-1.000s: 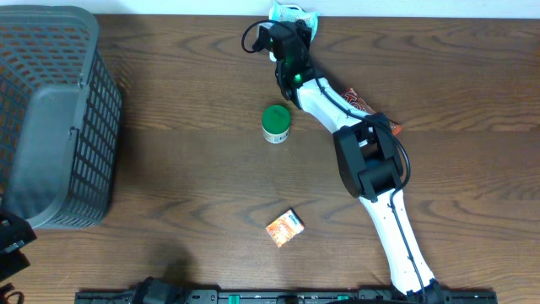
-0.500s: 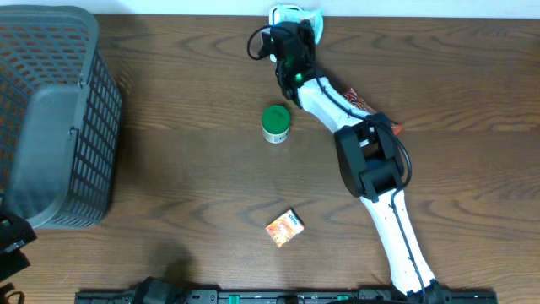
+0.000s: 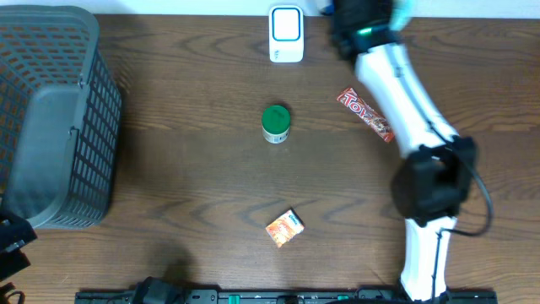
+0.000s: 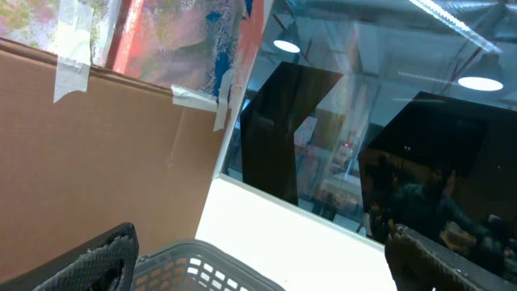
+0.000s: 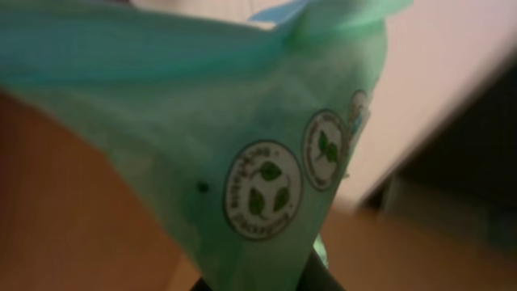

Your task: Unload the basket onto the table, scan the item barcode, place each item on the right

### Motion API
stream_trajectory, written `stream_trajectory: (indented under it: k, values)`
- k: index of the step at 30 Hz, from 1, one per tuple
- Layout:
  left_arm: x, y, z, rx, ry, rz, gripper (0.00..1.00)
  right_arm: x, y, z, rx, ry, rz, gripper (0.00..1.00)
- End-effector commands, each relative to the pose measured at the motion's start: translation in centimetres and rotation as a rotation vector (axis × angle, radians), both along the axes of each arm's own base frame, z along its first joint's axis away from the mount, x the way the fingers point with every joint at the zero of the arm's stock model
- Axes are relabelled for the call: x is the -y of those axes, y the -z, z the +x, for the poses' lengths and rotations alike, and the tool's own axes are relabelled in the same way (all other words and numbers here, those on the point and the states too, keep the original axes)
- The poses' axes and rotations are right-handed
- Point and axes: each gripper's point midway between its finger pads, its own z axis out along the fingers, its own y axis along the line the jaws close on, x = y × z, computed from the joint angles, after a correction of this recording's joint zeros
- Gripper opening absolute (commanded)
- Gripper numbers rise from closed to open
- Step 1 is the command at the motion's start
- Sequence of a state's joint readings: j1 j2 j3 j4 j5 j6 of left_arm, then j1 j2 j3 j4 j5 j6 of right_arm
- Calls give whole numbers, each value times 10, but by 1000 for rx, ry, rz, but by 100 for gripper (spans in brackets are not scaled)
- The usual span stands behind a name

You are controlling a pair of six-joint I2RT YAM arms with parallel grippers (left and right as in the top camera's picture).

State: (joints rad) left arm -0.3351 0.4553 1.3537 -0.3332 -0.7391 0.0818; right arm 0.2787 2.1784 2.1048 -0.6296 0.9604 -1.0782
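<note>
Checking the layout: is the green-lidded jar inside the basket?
No, the green-lidded jar stands on the wooden table, well apart from the grey basket.

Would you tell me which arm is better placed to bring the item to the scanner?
Right, I'd say. Its hand is shut on the green packet, near the scanner; the left hand is open by the basket, empty.

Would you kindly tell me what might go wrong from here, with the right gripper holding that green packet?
1. The green packet looks soft and crumpled in the right gripper. Only round leaf logos show, so its barcode may be folded or turned away from the scanner.
2. It is held at the far edge of the table, to the right of the scanner. A slip there could drop it off the table.
</note>
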Motion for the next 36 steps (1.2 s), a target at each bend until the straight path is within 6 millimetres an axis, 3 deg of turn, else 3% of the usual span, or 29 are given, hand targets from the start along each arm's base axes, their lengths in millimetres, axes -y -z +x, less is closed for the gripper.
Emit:
stream_trajectory:
  k: [1,6,10,15,16,21,23,24,25,26,28,31,34,36]
  values:
    - [-2,-1,-4,16,-6,-8,98,96,-9,-46,163,354,193,1]
    - [-3,-7,-6,46,-7,-18,98,187,54,-111,52,682,451,1]
    - [-3,-7,-7,48,-7,-19,97,251,89,-157,26,896,538,1]
    - [-3,-7,-7,50,-6,-19,98,304,126,-200,25,1049,572,2]
    - [-3,-9,-8,61,-7,-23,98,322,140,-214,43,1095,575,3]
    - [-4,-10,-8,64,-7,-25,98,354,168,-240,99,1172,577,8]
    - [-3,-10,-8,63,-6,-24,98,360,173,-248,105,1192,578,15]
    - [-3,-10,-8,63,-6,-24,98,362,173,-251,107,1202,578,32]
    - [-3,-10,-8,63,-6,-24,98,364,173,-253,123,1215,581,66]
    - [-3,-10,-8,63,-6,-24,98,364,171,-253,140,1224,585,84]
    - [-4,-10,-8,63,-7,-24,98,361,166,-252,163,1234,591,99]
    - [-4,-10,-8,63,-7,-24,98,345,156,-238,176,1187,648,99]
    - [-5,-8,-10,59,-17,-28,98,311,145,-209,186,1076,790,99]
    - [-7,-8,-13,65,-18,-31,98,278,133,-186,185,974,907,99]
